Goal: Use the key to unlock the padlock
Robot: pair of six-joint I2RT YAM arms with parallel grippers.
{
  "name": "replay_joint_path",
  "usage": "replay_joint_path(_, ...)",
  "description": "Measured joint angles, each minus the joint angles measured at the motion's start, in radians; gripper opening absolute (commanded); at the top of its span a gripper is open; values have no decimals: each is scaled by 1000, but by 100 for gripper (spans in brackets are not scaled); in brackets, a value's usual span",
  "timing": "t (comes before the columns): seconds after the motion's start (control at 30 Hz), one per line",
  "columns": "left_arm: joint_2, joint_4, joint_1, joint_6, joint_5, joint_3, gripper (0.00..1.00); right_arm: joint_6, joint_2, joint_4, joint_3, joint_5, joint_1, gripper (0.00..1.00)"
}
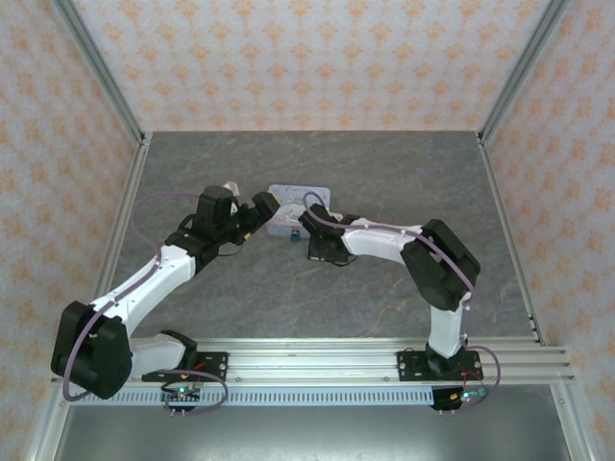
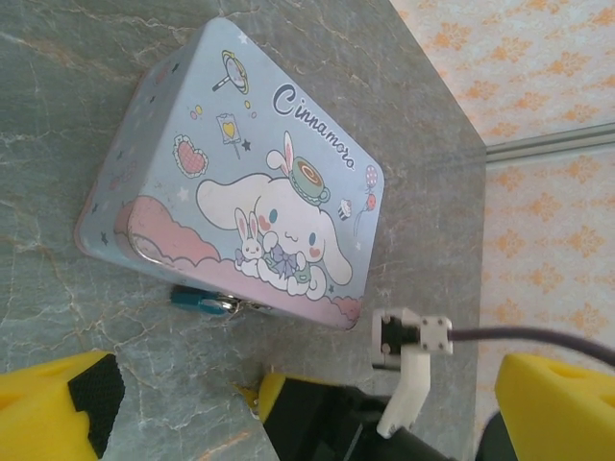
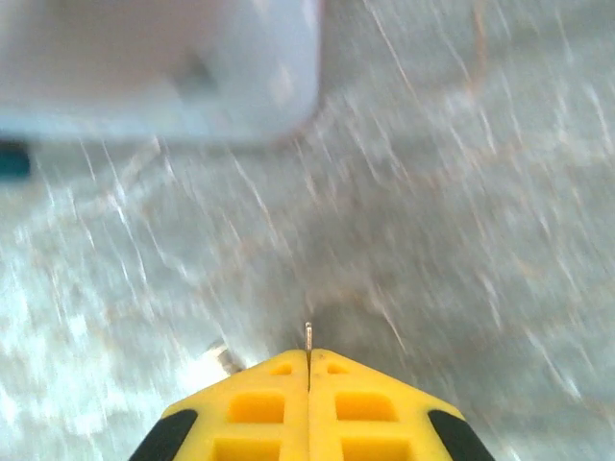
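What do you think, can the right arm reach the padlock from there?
Probably yes: the right gripper, shut on the key, faces bare table, and the padlock lies ahead beside the tin with nothing between.

I'm looking at a lab test cell; aluminium profile posts [image 1: 101, 72] upper left and right; orange-patterned panels [image 1: 307, 58] as walls; grey marble-look tabletop [image 1: 288, 298]; mounting rail [image 1: 317, 360] along bottom edge.
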Motion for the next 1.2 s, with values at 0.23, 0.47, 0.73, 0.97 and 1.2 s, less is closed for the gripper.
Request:
replay_joint_path(0.23,-24,-1,0,2,79,-43,100,-2,-296,233,-238,-212,-95,0)
replay_joint_path(0.47,-32,53,-11,-53,117,-90,95,81,-375,559,-387,-501,-248,0)
replay_joint_path(0.73,112,219,-109,-131,139,-69,70,142,-375,796,-420,-773,-328,0)
replay_joint_path(0.97,263,325,-131,-154,183,16,57,146,-375,864,-425,-920,-372,0)
replay_joint_path(1.2,307,416,-161,-181,207,49,50,191,-366,948,-447,-966,-386,0)
